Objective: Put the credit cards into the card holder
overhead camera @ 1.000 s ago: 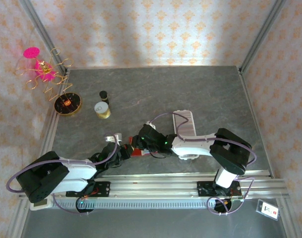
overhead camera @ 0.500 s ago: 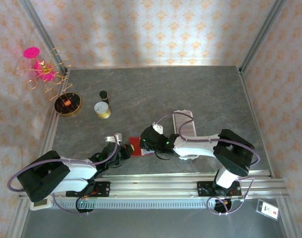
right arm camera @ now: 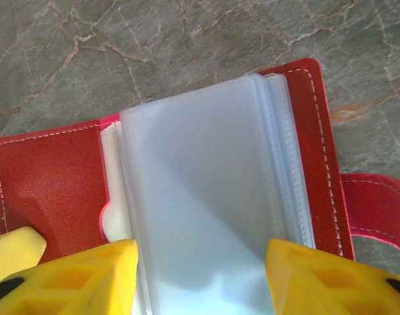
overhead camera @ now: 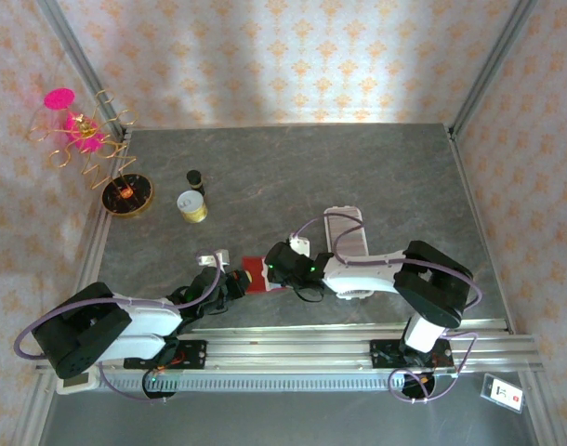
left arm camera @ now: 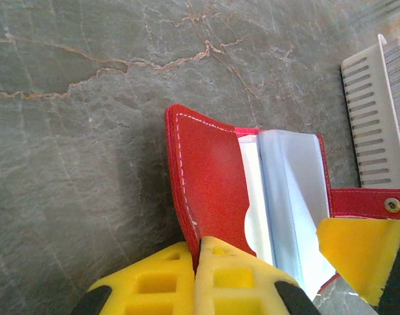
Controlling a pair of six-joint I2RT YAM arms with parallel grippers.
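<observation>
Left hand (left arm camera: 199,266) pinches open card holder (left arm camera: 210,177), strap (left arm camera: 364,200) pointing toward right hand (right arm camera: 200,279).

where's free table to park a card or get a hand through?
Free: far centre of the table, behind the jar and white rack; right strip between rack and side rail. Crowded: near centre, where left gripper and right gripper meet at the card holder.
</observation>
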